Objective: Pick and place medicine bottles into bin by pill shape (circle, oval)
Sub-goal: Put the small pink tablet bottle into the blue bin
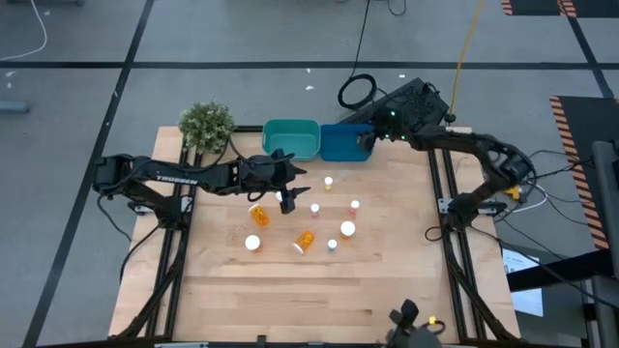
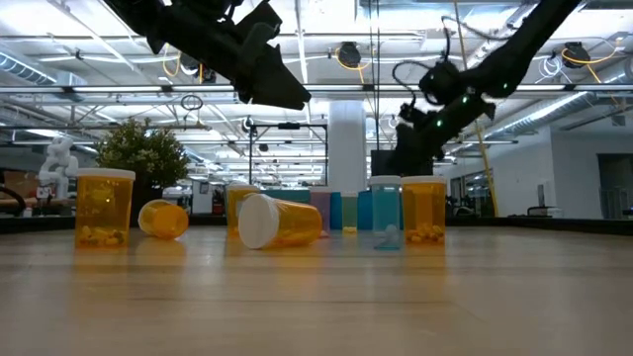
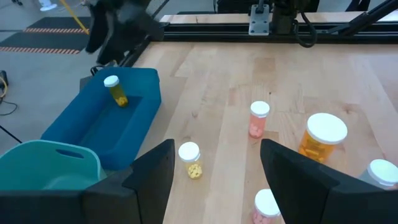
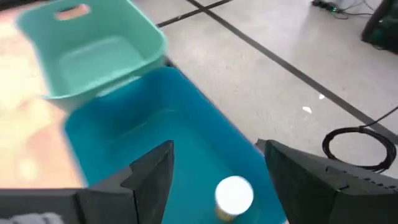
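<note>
Several small orange medicine bottles with white caps stand or lie on the wooden table, among them an upright one (image 1: 328, 182) and two lying on their sides (image 1: 259, 215) (image 1: 305, 240). My left gripper (image 1: 293, 189) hangs open above the table near the teal bin (image 1: 290, 138), and its wrist view shows a small bottle (image 3: 189, 160) below, between its fingers. My right gripper (image 1: 367, 143) is open over the blue bin (image 1: 340, 145). One bottle (image 4: 233, 196) rests inside that bin, also seen in the left wrist view (image 3: 115, 90).
A potted plant (image 1: 206, 124) stands at the table's far left corner. The two bins sit side by side at the far edge. Bare wood lies along the table's near half. Cables and a dark box (image 1: 406, 101) lie on the floor beyond the table.
</note>
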Robot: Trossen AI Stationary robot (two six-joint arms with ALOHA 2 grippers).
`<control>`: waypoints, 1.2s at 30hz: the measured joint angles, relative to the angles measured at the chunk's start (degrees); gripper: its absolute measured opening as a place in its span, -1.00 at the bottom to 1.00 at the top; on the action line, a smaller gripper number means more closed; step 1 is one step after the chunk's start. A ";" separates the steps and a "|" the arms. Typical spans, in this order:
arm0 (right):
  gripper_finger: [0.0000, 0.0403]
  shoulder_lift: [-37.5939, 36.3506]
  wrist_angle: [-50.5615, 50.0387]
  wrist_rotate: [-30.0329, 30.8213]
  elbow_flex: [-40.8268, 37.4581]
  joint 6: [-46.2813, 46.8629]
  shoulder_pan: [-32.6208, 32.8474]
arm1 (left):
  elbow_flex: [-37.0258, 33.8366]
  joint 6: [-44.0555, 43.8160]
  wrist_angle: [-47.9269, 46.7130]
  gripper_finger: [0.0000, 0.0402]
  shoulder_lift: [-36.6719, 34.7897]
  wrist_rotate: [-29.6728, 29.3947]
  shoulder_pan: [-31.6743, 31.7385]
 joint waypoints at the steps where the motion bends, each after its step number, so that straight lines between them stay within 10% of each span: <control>1: 0.22 -1.83 -2.15 -0.01 0.00 0.02 0.62 | 0.00 -0.02 0.00 0.20 0.01 0.00 0.00; 18: 0.04 -19.87 -22.85 8.71 0.00 8.00 27.66 | 0.00 -1.22 -3.35 0.20 -0.01 -0.09 -0.02; 36: 0.03 -19.97 -10.69 22.65 -9.79 13.08 42.89 | 0.00 -1.40 -7.43 0.20 0.01 0.33 -3.53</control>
